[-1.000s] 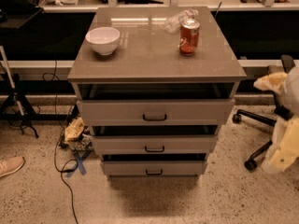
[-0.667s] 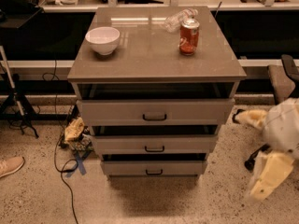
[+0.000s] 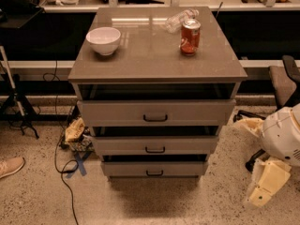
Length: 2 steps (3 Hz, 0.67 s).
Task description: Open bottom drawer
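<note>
The grey-taupe cabinet (image 3: pixel 154 55) has three drawers. The bottom drawer (image 3: pixel 126 168) is the lowest and smallest front, with a small black bar handle (image 3: pixel 154 173) at its centre. A dark gap shows above its front. The middle drawer (image 3: pixel 117 145) and the top drawer (image 3: pixel 108 112) sit above it. My gripper (image 3: pixel 263 187) hangs at the lower right on the white arm (image 3: pixel 281 135), well to the right of the cabinet and apart from the bottom drawer, at about its height. It holds nothing that I can see.
On the cabinet top stand a white bowl (image 3: pixel 103 40), a red can (image 3: pixel 190 36) and a lying clear bottle (image 3: pixel 177 20). An office chair (image 3: pixel 281 86) is at the right. Cables and clutter (image 3: pixel 75 135) lie left of the cabinet; a shoe (image 3: pixel 10 166) is at far left.
The arm and gripper have dropped lower at the right edge and turned, ending near floor level beside the cabinet. The drawers have not moved.
</note>
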Each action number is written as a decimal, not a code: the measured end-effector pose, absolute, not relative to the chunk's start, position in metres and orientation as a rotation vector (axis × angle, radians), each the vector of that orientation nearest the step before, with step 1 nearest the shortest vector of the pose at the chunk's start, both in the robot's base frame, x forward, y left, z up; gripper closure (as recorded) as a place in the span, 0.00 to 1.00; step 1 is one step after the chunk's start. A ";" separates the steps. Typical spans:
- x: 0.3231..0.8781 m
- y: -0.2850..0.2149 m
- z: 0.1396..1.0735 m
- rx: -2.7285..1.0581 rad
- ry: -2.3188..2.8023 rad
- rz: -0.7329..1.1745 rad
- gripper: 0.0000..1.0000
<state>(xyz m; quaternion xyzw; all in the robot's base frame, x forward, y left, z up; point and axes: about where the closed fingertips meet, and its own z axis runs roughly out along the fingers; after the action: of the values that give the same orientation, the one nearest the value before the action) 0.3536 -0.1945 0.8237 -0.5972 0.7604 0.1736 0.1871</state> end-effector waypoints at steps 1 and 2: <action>0.355 -0.199 0.814 -1.649 2.150 0.516 0.00; 0.375 -0.213 0.774 -1.611 2.109 0.593 0.00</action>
<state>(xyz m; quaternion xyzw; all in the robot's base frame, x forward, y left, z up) 0.3753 -0.2126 0.7739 -0.5794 0.7583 0.2132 0.2094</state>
